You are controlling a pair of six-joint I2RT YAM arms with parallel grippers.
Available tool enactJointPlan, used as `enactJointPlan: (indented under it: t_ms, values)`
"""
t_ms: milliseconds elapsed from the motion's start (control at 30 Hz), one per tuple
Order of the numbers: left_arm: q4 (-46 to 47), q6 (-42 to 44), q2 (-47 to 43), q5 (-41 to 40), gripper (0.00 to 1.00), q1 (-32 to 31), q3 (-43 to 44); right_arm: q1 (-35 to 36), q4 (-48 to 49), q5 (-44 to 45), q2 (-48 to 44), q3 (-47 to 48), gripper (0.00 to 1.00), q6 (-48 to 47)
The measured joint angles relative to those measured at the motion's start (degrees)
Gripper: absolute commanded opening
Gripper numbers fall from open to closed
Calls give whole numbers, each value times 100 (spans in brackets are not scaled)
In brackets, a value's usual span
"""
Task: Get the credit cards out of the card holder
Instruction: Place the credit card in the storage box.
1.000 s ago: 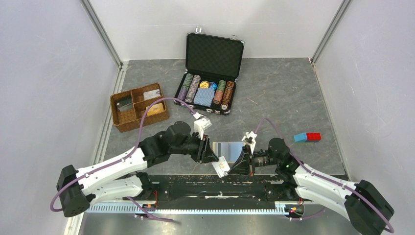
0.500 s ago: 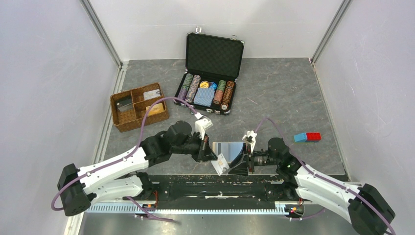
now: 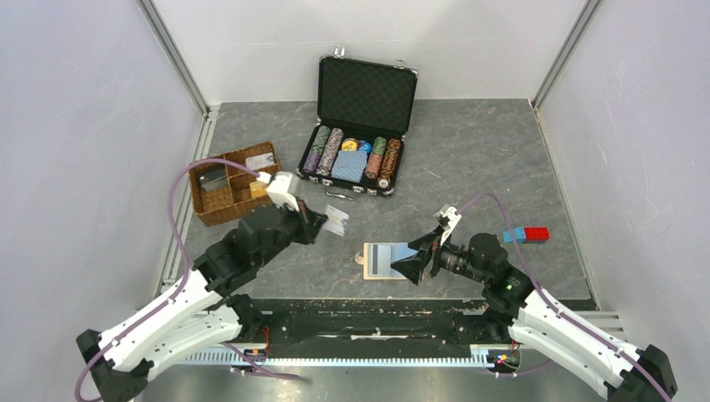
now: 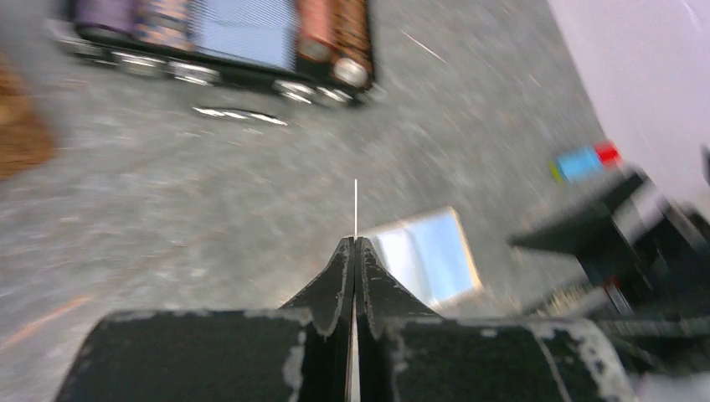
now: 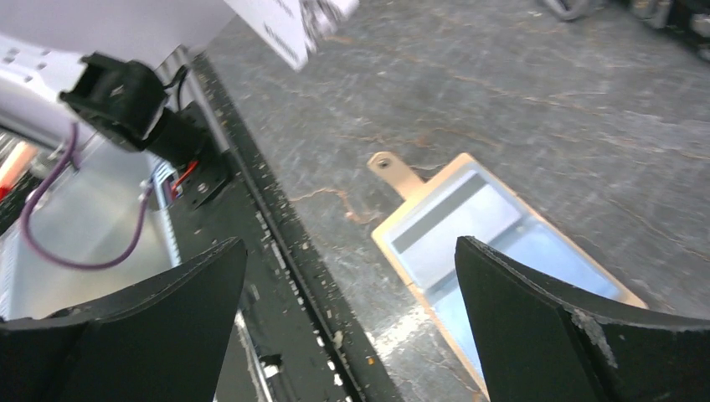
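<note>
A grey, stone-patterned tabletop with pale veins forms the floor of a small booth. 3 plain, pale lilac-white walls close it in: the back wall, the left wall and the right wall. 2 aluminium posts mark the back corners, the left post and the right post. A metal rail runs along the tabletop's left edge. The light is soft and even.

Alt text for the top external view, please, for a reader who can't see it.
The left end effector holds a credit card pinched above the table, near a wicker tray. The right end effector hangs open over the open card holder lying flat; a chip case stands behind.
</note>
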Motion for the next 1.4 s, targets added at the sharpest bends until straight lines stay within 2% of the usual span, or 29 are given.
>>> enactJointPlan:
  t_ms: [133, 267, 367, 533, 700, 833, 1000, 1400]
  values:
    - [-315, -33, 114, -343, 2, 1300, 286, 0, -267, 444, -17, 0, 98, -68]
    - [-291, -31, 396, -258, 2, 2686, 474, 0, -404, 656, -17, 0, 98, -153]
    - [-155, -31, 605, -20, 2, 3440, 485, -2, -492, 758, -17, 0, 98, -208]
    - [245, -251, 1255, 977, 2, 5014, 501, 0, -557, 905, -24, 0, 98, -284]
    - [866, -599, 1939, 2037, 2, 6183, 463, 0, -608, 922, -17, 17, 98, -385]
    - [1333, -743, 2306, 2520, 2, 6498, 282, 0, -737, 925, 66, 164, 98, -494]
    - [1679, -861, 2535, 2865, 2, 6557, 68, 0, -837, 1003, 166, 402, 98, -605]
    - [2197, -1043, 3060, 2927, 2, 6557, -186, 0, -957, 1032, 306, 601, 98, -686]
